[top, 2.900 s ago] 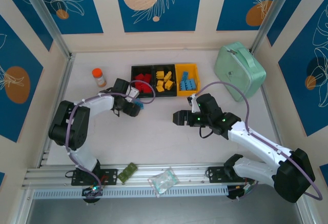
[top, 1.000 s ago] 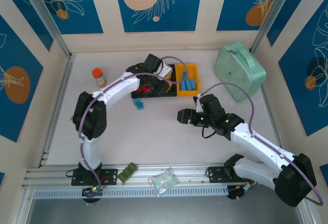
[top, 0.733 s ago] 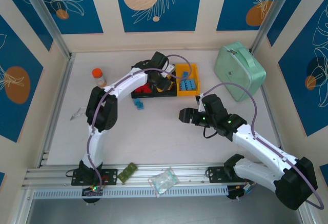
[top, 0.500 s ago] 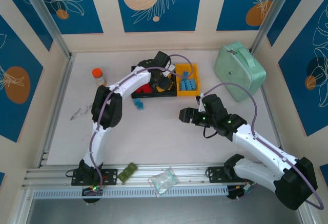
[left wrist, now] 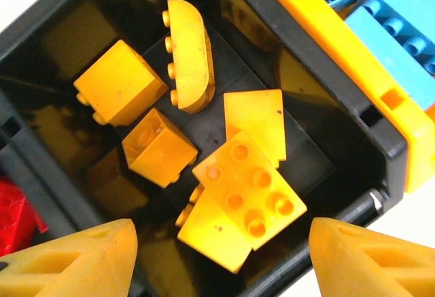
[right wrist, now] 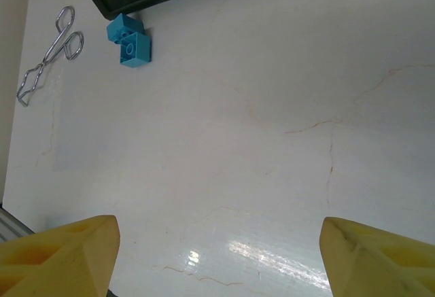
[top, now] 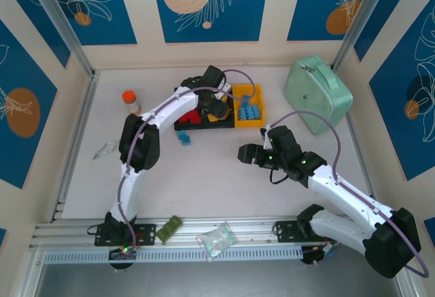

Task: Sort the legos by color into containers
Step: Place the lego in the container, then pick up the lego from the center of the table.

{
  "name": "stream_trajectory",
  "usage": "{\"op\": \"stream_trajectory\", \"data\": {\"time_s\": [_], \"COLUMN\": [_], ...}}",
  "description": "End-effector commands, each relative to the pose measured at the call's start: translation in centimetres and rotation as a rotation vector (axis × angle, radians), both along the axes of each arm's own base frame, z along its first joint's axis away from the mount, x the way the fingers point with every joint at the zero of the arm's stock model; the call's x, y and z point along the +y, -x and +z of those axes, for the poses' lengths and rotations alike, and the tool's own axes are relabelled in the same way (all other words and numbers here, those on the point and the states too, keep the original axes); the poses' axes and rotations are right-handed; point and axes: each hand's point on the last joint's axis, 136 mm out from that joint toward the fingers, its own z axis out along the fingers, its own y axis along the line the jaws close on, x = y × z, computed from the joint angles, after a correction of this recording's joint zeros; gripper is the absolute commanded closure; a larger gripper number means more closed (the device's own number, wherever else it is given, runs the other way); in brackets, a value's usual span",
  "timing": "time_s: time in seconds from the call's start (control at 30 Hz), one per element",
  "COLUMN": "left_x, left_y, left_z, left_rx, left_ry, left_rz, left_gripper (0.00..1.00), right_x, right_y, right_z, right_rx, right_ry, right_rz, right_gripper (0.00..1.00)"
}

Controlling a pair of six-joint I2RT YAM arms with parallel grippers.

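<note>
My left gripper (top: 216,107) hangs open over the middle black bin (left wrist: 353,158), nothing between its fingers (left wrist: 78,256). Several yellow-orange legos (left wrist: 248,191) lie loose in that bin. To its right is the yellow-orange bin (top: 249,96) holding light blue legos (left wrist: 401,32). The left black bin (top: 182,124) holds red legos (top: 192,116). Two light blue legos lie on the table in front of the left bin, also seen from the right wrist as light blue legos (right wrist: 130,44). My right gripper (top: 243,154) is open above bare table.
A mint-green case (top: 317,93) stands at the back right, an orange-capped bottle (top: 130,102) at the back left. A metal wire clamp (top: 103,151) lies on the left. A green circuit board (top: 168,229) and a plastic bag (top: 217,240) rest on the front rail.
My left gripper has swung from the table beside the blue legos up and right to above the middle bin. The blue legos stay on the table. The right arm has barely shifted.
</note>
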Motion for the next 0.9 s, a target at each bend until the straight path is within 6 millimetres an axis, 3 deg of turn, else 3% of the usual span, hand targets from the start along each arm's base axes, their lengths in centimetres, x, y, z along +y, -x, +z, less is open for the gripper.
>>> {"op": "stream_trajectory", "data": {"time_s": [0.0, 0.17, 0.4, 0.87], "left_x": [0.2, 1.9, 7.0, 18.4], "left_y": [1.3, 4.3, 8.7, 18.9], "left_z": [5.7, 7.8, 7.5, 2.3], "left_rx": [-0.089, -0.166, -0.213, -0.068], "left_ry": [0.095, 0.174, 0.225, 0.238], "left_rz": [0.009, 0.023, 0.194, 0.605], "left_gripper": [0.33, 0.32, 0.25, 0.2], "right_x": [0.3, 0.9, 4.0, 12.6], "right_y": [0.0, -0.4, -1.3, -4.9], "right_z": [0.1, 0.8, 0.7, -1.4], "right_rx": [0.011, 0.0, -0.012, -0.056], "right_ry": [-0.007, 0.007, 0.051, 0.161], "right_rz": [0.007, 0.028, 0.11, 0.268], "right_gripper": [0.22, 0.22, 0.22, 0.21]}}
